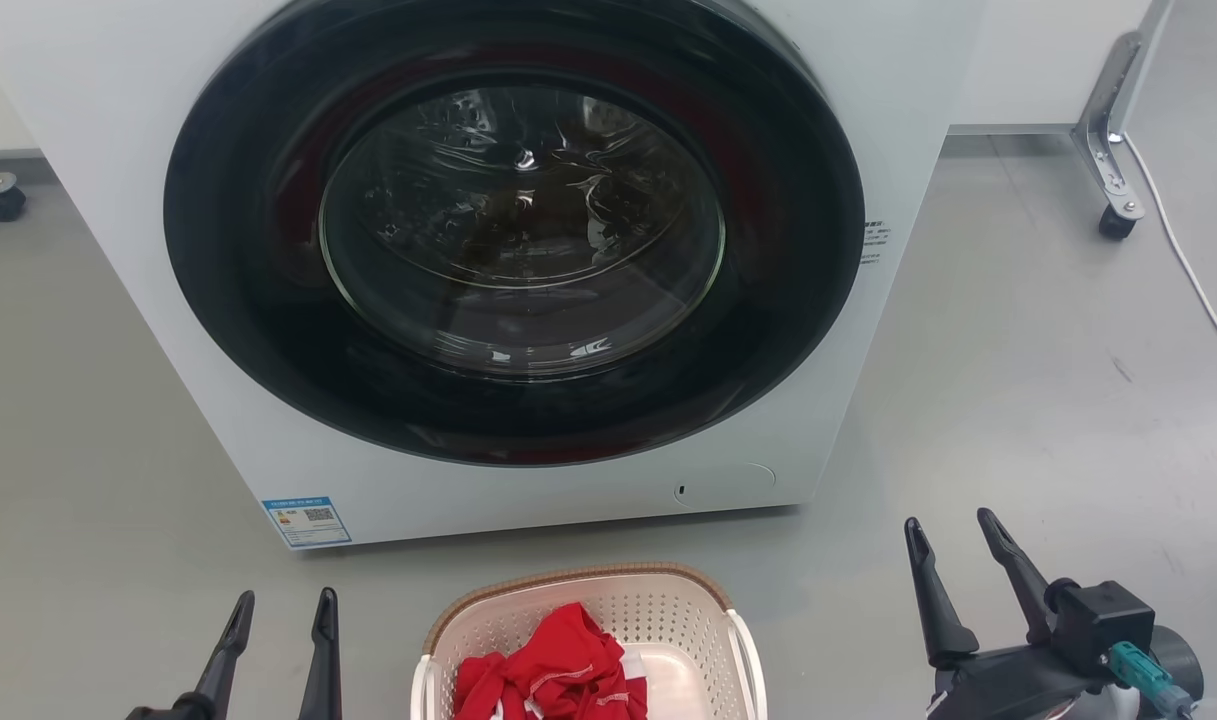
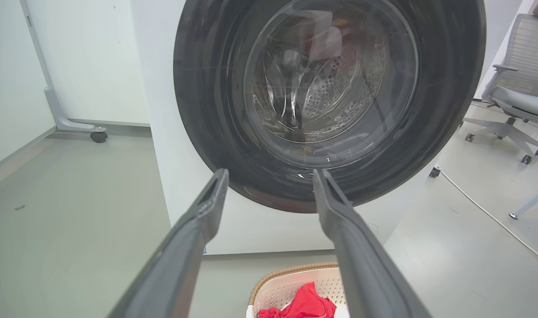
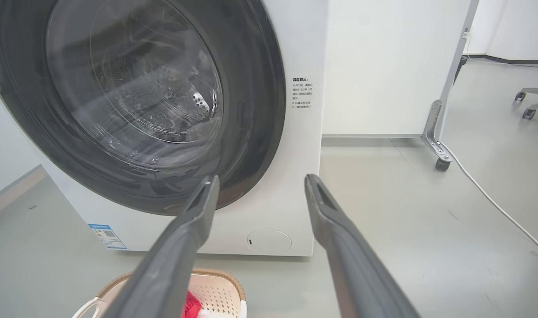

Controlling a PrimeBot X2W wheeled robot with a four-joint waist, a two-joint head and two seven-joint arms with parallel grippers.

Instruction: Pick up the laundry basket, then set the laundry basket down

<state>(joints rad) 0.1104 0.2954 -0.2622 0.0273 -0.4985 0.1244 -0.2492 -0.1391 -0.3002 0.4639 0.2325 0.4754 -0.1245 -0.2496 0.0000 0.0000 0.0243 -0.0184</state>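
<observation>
**Two spread grippers flank the basket [image 1: 658,612]**

The left gripper [image 1: 284,600] and right gripper [image 1: 950,522] hang with fingers apart, holding nothing. Between them the basket sits on the floor [image 1: 1018,400], red cloth [image 1: 558,665] inside, near the washer [image 1: 898,90].

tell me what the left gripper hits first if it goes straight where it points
Probably the dark lower rim of the washing machine door, dead ahead of the left gripper; the laundry basket lies below that line. Depth is unclear.
</observation>
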